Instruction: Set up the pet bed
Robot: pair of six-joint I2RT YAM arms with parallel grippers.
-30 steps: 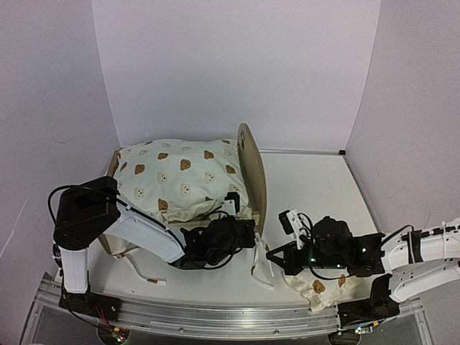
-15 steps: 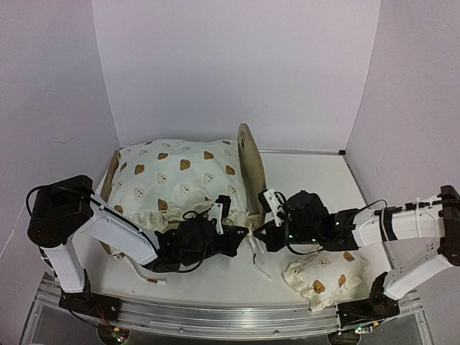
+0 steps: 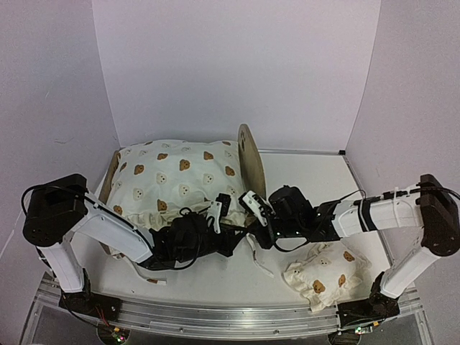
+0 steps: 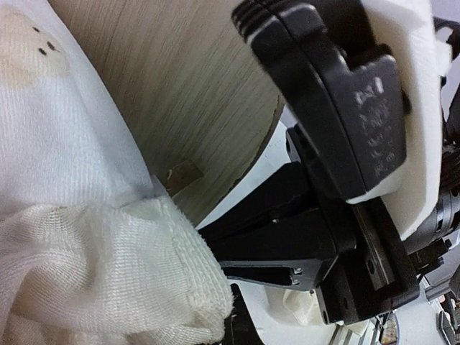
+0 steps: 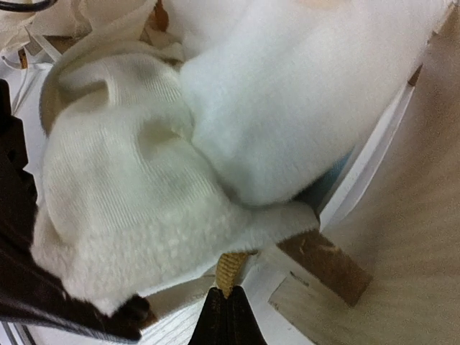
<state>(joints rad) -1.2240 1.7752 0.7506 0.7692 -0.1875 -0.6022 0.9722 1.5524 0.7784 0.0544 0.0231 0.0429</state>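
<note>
The pet bed (image 3: 251, 162) sits back-left on the bench (image 3: 316, 180), with the cushion (image 3: 180, 176) laid in. The left fingers (image 4: 338, 108) and right fingers (image 5: 226, 320), both together, meet at its near corner. Settling the cushion's edge there likely needs opening and a fresh grasp.

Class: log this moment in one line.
bear-print cushion: on pet bed | left claw: shut | right claw: shut, at bed corner | small pillow: on table

Right tool (image 3: 257, 228): off the small pillow (image 3: 321, 274), arm stretched leftward over the table to the near corner of the pet bed (image 3: 251, 162), now just beside the left tool (image 3: 231, 241). Pillow fully uncovered. Left arm raised slightly, shoulder swung left.
</note>
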